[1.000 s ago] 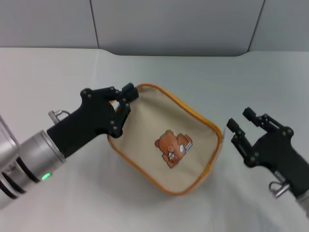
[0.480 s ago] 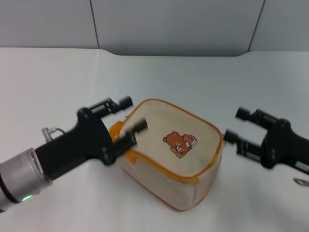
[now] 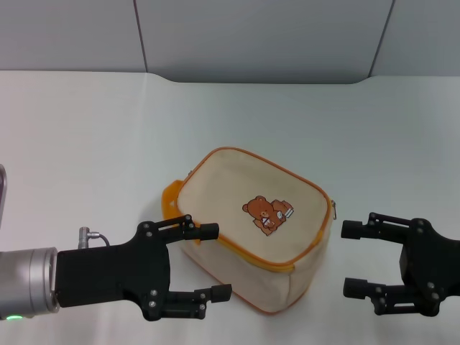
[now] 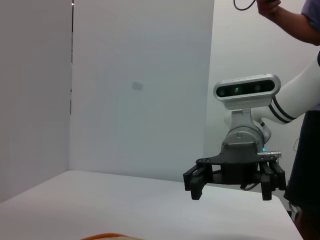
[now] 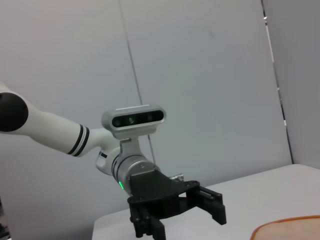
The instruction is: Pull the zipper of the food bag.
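A plain white surface (image 3: 86,122) fills the near ground and runs back to a grey panelled wall (image 3: 251,36). Nearest, the left end effector (image 3: 212,262) and the right end effector (image 3: 348,259) level out low, fingers spread wide and empty, flanking the food bag (image 3: 251,223), which lies between them with its bear patch (image 3: 267,213) upward.
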`<state>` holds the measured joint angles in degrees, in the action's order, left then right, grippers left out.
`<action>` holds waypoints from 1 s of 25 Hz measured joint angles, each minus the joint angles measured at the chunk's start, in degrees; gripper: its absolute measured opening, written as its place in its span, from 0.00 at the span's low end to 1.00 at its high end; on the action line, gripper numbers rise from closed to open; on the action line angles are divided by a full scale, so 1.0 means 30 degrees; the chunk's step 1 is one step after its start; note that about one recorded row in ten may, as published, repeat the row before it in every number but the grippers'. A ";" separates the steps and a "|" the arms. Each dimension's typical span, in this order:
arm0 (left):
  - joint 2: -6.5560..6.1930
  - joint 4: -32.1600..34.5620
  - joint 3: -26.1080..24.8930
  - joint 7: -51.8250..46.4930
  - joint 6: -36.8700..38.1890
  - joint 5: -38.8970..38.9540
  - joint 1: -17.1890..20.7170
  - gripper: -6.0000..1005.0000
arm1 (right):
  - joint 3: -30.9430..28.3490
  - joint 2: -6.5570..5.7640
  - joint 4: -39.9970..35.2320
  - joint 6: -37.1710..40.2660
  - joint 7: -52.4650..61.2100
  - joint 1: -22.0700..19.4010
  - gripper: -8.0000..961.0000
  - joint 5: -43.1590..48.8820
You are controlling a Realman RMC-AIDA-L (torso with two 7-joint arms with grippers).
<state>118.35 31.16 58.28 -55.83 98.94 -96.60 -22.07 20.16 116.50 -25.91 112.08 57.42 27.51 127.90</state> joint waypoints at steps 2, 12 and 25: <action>0.0007 -0.0068 -0.0016 -0.0010 0.0005 0.0000 0.0048 0.83 | 0.0120 0.0012 -0.0011 0.0027 0.0011 0.0017 0.85 0.0037; 0.0014 0.0034 -0.0090 0.0070 0.0065 0.0102 0.0356 0.83 | 0.0235 0.0108 -0.0044 0.0058 0.0004 0.0032 0.85 0.0037; 0.0073 -0.0130 -0.0745 0.0709 0.0233 0.0102 0.0545 0.83 | 0.0100 0.0266 -0.0085 -0.0030 -0.0349 0.0004 0.85 -0.0102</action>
<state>118.57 30.77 56.05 -53.71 99.64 -96.29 -20.43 20.46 117.30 -26.17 111.99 56.38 27.52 127.59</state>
